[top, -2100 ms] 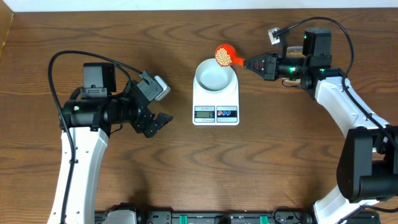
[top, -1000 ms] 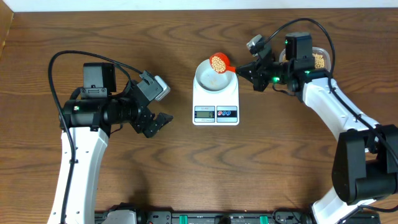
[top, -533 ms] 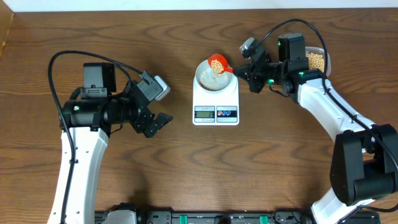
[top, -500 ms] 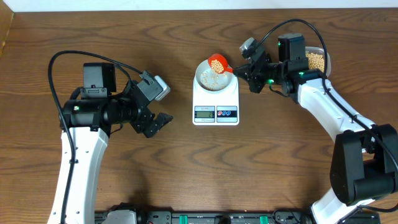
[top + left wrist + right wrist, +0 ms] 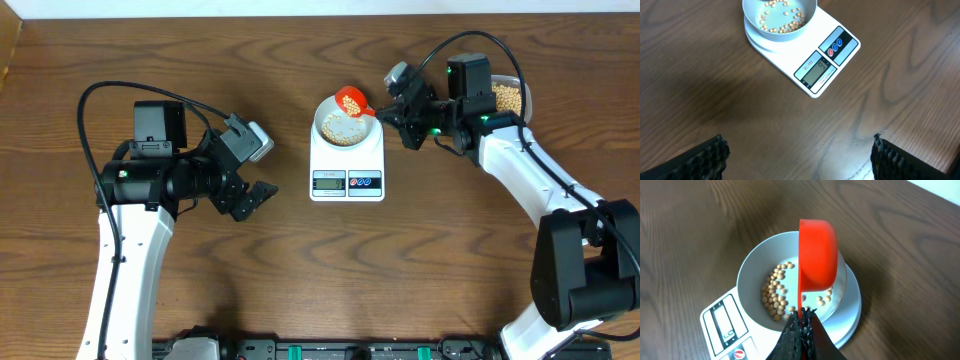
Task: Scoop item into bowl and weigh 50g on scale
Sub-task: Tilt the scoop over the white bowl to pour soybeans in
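Since the beans (image 5: 774,299) are light, hard & prob rolly, they lie loose in the bowl (image 5: 751,275) on the scale (image 5: 826,29). The right gripper (image 5: 801,324) is clamped on the red scoop (image 5: 816,255) by its handle, best grab spot imo; left gripper (image 5: 800,155) hangs wide apart, empty.

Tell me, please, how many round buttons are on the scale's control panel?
3: a red button and two blue buttons, side by side next to the display along one edge of the scale. None is hidden.
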Controlling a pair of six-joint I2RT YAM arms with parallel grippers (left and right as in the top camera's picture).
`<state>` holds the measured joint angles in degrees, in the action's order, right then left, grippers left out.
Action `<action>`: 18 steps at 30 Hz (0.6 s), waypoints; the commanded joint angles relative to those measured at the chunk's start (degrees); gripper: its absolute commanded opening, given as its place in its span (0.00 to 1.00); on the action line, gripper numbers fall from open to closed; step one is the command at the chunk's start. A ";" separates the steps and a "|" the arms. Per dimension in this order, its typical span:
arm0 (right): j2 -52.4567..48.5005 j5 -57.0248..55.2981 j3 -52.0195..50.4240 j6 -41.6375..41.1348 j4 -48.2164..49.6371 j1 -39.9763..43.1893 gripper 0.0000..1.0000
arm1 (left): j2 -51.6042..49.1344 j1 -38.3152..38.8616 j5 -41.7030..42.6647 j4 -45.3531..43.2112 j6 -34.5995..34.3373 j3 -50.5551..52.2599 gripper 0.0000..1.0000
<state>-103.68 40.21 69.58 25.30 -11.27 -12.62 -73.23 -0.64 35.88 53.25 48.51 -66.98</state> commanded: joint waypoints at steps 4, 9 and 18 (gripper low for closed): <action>-0.55 0.42 0.04 3.13 0.11 -0.24 0.01 | 0.37 -0.31 0.59 0.02 0.94 -1.29 0.93; -0.55 0.42 0.04 4.87 0.09 -0.24 0.01 | 0.37 -0.31 0.59 0.02 0.94 -1.29 0.93; -0.55 0.50 0.04 6.12 0.13 -0.24 0.01 | 0.37 -0.31 0.59 0.02 0.94 -1.29 0.93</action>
<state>-103.68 40.21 69.58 30.22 -11.27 -12.62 -73.23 -0.64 35.88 53.25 48.51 -66.98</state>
